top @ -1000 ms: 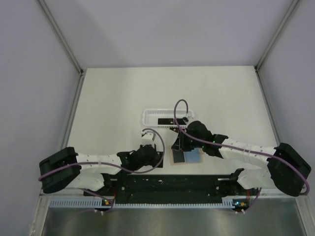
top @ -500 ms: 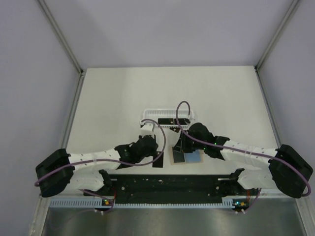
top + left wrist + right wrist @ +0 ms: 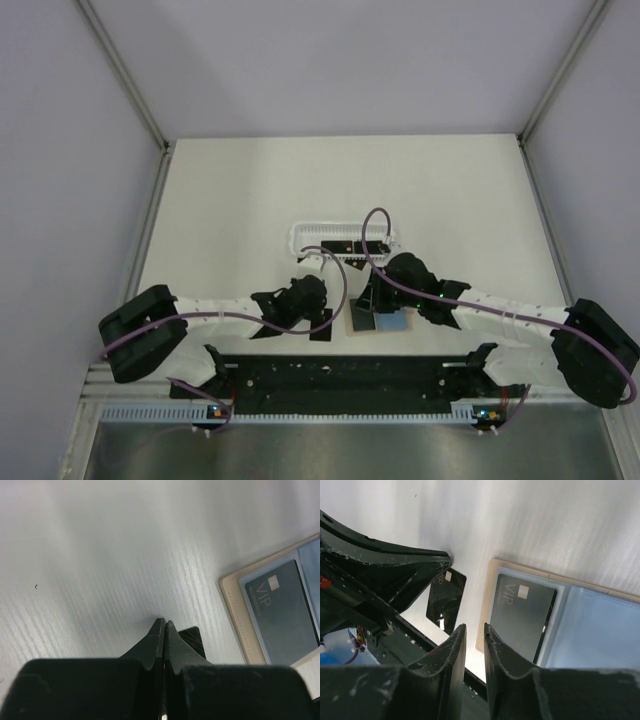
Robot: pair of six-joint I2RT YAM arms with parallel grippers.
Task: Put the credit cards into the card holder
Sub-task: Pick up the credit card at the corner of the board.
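Pressed tight together, the left claw rests its tip on the far corner of one loose credit card; whether it pinches that card I cannot tell. The right claw is slightly spread with nothing between its fingers, poised over the left edge of the single card holder. The holder lies opened flat near the table's near edge, tan-rimmed with clear bluish pockets. A second credit card, dark, marked VIP and bearing a gold chip, sits in its left pocket. The loose card lies just left of the holder. One white basket stands farther back, holding more dark cards whose number is unclear.
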